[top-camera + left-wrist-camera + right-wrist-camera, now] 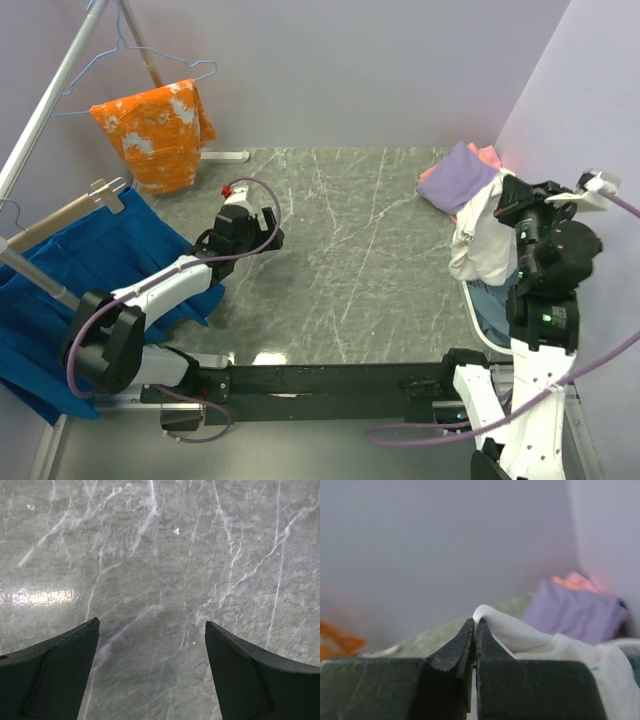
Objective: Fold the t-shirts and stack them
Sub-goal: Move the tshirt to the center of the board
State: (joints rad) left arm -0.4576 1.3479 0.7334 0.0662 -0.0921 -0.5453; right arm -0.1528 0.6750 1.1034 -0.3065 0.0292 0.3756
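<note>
My right gripper is shut on a fold of the white t-shirt and holds it lifted at the table's right edge; the cloth hangs down bunched. In the right wrist view the white t-shirt is pinched between my closed gripper. The purple t-shirt lies folded at the back right with the salmon-pink one behind it; both show in the right wrist view, purple and pink. A grey-blue t-shirt lies under the white one. My left gripper is open and empty over bare marble.
An orange white-splotched garment hangs on a hanger at the back left. A large bright blue cloth hangs on a rack rail along the left side, next to my left arm. Walls close the back and right.
</note>
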